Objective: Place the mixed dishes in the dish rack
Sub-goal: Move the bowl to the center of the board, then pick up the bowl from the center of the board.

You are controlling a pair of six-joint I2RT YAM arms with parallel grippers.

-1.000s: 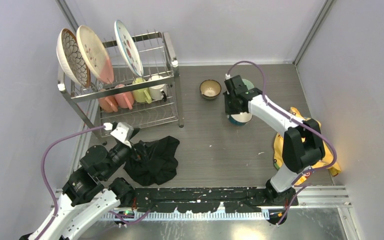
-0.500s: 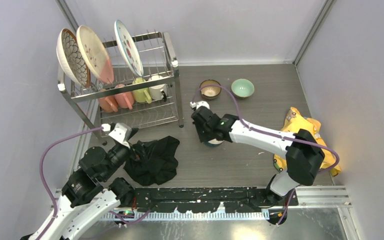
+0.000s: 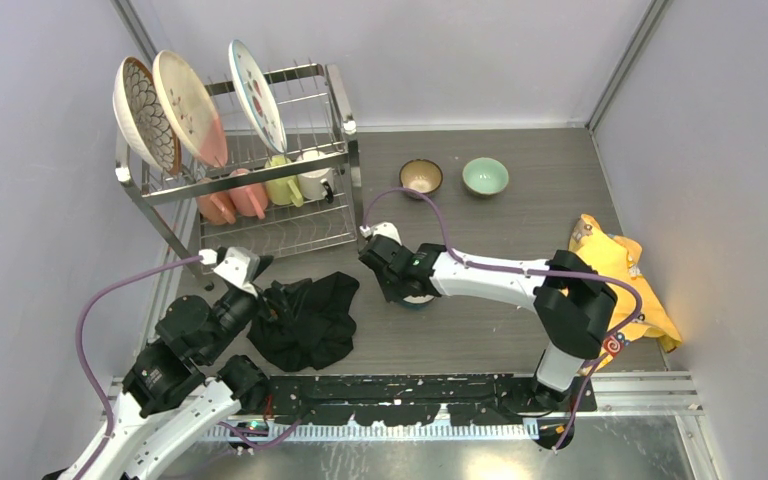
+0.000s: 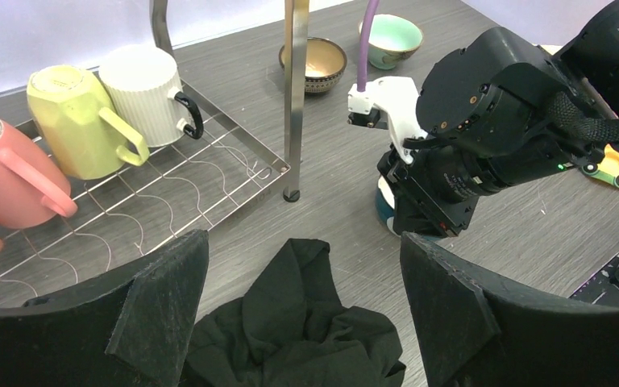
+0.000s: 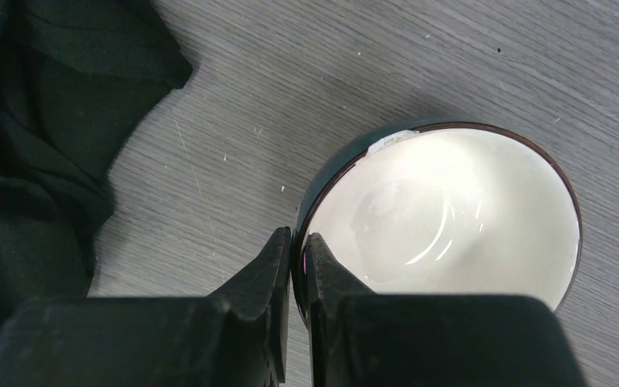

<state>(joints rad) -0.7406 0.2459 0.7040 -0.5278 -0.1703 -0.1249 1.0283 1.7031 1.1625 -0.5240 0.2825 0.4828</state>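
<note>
Right gripper (image 5: 297, 242): clamped tight on the rim of the dark-blue ceramic bowl with a white inside (image 5: 443, 210), one finger inside the rim, one outside.
Blue bowl, position: mouth up, low at the grey wood-grain tabletop (image 3: 480, 230); resting or just lifted, cannot tell. Just beside the crumpled black cloth (image 3: 305, 318), a little right of the rack's front corner post.
Left gripper (image 4: 305, 242): fingers spread wide, nothing between them, hanging over the black cloth, close to the front of the rack's lower tier.
Rack: two-tier silver wire dish rack (image 3: 250, 178) at the far left of the tabletop.
Upper tier: three patterned round plates (image 3: 188, 105) standing on edge in a row, leaning left.
Lower tier: pink mug (image 4: 4, 181), yellow mug (image 4: 68, 121) and white ribbed mug (image 4: 141, 93) standing upside down, side by side, handles toward the front.
Outside the rack: small brown bowl (image 3: 421, 177) and mint-green bowl (image 3: 485, 176), upright, near each other at the far side of the tabletop, right of the rack.
Right edge: bunched yellow cloth (image 3: 625, 270), well apart from the bowls.
</note>
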